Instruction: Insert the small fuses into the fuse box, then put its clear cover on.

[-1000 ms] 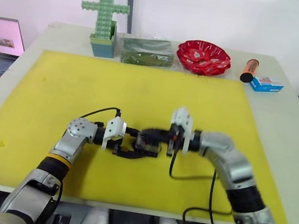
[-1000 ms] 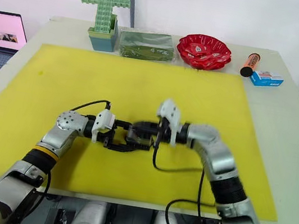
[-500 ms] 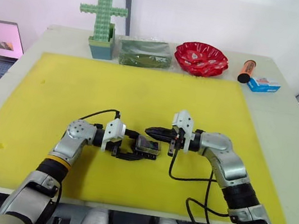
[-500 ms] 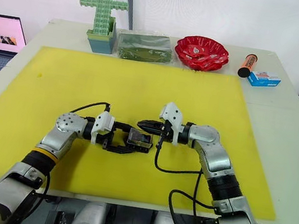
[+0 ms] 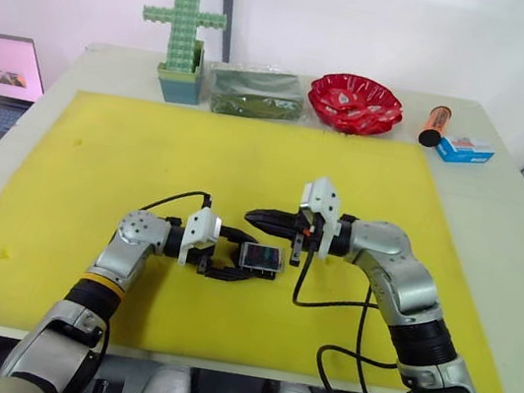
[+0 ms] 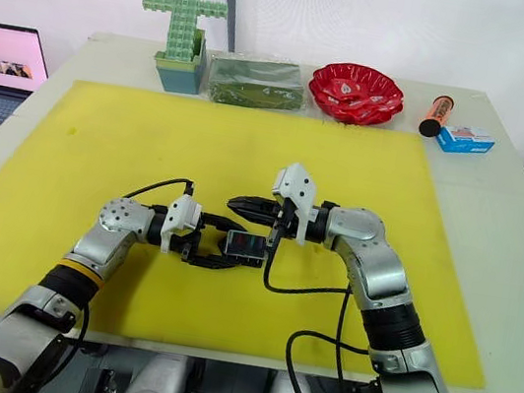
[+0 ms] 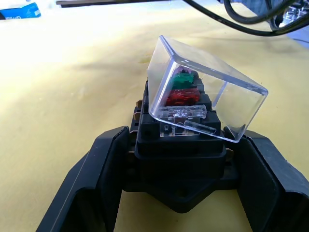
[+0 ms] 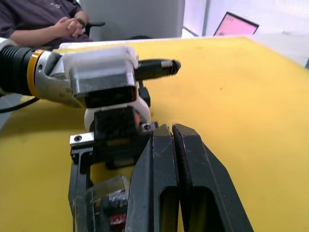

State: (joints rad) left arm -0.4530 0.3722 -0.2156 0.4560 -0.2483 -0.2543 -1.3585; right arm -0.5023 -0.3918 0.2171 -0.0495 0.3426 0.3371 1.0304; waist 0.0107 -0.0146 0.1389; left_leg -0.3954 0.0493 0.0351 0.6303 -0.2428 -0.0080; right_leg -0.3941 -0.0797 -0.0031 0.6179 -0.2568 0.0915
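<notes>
Near the yellow mat's middle, the left gripper (image 5: 232, 257) clamps the small black fuse box (image 7: 179, 145), whose transparent plastic cover (image 7: 203, 94) sits tilted and may pop off unless the right gripper (image 6: 239, 204), jaws together, presses squarely.

Glossy clear plastic cover (image 7: 203, 92)

The clear cover (image 7: 203, 92) shows at least 4 small fuses (image 7: 183, 94)
</notes>
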